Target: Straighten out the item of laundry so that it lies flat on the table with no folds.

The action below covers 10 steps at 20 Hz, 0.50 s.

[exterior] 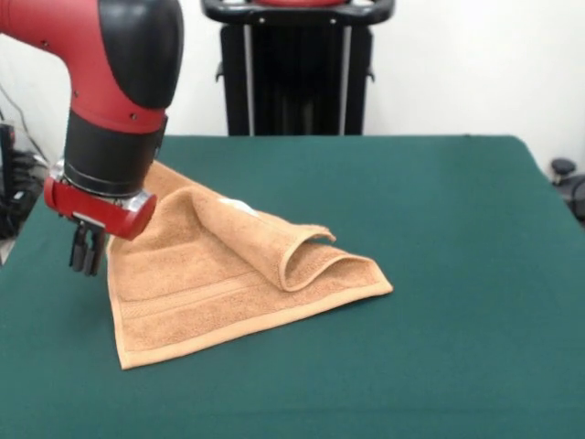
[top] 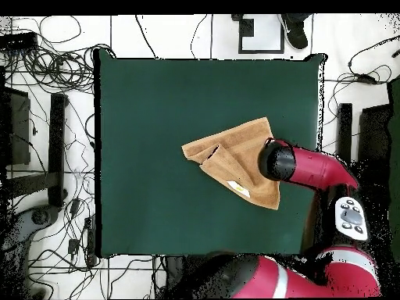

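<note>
The item of laundry [exterior: 210, 274], an orange-tan towel, lies on the green table [exterior: 439, 229] partly folded. One flap is doubled over into a raised loop near its right corner, and a white tag [exterior: 239, 206] shows at the fold. My gripper [exterior: 87, 251] hangs just off the towel's left edge, low over the table, its dark fingers close together with nothing seen between them. In the overhead view the towel [top: 230, 160] sits right of the table's [top: 156, 117] centre, and the arm's wrist [top: 277, 162] covers its right part and hides the gripper.
The robot's pedestal [exterior: 297, 69] stands behind the table's far edge. Cables and stands [top: 55, 156] lie on the floor around the table. Open green surface stretches in front of and to the right of the towel in the front view.
</note>
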Available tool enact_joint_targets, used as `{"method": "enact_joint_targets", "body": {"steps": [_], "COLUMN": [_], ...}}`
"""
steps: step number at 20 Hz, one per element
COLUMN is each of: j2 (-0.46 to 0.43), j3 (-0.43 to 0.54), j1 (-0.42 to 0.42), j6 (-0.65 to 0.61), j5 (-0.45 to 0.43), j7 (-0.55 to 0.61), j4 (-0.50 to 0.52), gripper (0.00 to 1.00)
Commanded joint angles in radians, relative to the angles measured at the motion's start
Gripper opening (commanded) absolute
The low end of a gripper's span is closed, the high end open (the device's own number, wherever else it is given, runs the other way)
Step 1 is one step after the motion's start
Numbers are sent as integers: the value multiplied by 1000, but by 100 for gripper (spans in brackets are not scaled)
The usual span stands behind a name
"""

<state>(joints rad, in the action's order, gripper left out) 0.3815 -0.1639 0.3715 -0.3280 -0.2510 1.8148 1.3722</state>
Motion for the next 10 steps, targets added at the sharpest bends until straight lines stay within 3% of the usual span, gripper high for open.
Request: {"method": "enact_joint_targets", "body": {"steps": [1,6,7,10], "j2": [46,55,55,62], "j3": [234,218,214,234], "j1": [-3,-20,-24,-13], "j6": [5,-20,-30,-35], "j5": [26,35,40,54], "j7": [57,89,98,103], "j4": [173,167,167,187], "gripper": [0,0,100,100]}}
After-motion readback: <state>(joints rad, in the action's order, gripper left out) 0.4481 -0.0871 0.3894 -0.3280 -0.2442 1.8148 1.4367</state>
